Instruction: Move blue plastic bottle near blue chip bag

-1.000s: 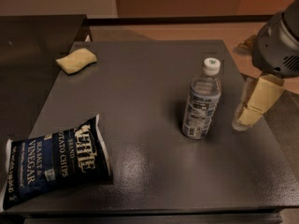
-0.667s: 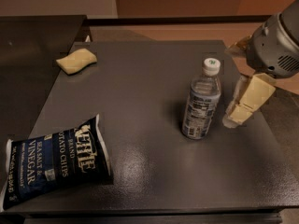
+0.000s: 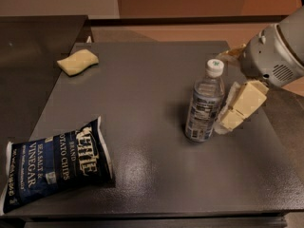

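Camera view shows the blue plastic bottle (image 3: 204, 106) standing upright on the dark worktop (image 3: 152, 80), right of centre, its white cap (image 3: 214, 67) on. The blue chip bag (image 3: 54, 167) lies flat at the front left corner, well apart from it. The gripper (image 3: 230, 89) hangs at the bottle's right side, low enough to meet the body and not the cap. Its fingers (image 3: 244, 103) look spread wide and hold nothing. One cream pad slants down just beside the label, and a sliver of the other shows behind the cap. I cannot tell whether the near pad is touching the plastic. This placement reads as the approach to a side grasp: a tall, light bottle is best caught around its middle, where a squeeze will not tip it. The bag being flat and at the edge leaves bare surface to its right, a sensible spot to set the bottle down. A yellow sponge (image 3: 77, 61) rests at the far left, away from the likely path. The main risk I see is the pad nudging the bottle over before both sides close on it.
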Tool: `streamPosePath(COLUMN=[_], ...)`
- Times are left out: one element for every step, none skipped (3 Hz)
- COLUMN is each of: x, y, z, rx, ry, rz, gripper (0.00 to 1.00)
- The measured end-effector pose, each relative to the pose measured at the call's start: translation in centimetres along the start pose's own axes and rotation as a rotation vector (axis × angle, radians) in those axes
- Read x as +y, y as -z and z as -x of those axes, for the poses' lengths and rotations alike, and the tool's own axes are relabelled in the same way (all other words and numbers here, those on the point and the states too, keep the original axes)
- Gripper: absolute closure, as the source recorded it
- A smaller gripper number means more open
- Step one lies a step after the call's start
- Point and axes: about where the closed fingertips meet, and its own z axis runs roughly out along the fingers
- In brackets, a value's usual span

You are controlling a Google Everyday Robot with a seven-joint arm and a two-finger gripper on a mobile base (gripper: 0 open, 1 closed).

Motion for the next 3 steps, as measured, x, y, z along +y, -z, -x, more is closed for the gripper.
streamPosePath(x=[0.8,1.4,2.1], y=[-0.8,-1.1,-1.6], z=[0.5,1.2,2.5], rx=[-0.039,-0.074,-0.11], ry=[0.002,0.007,0.022], rz=[0.029,0.053,0.082], gripper=[0.18,0.41,0.65])
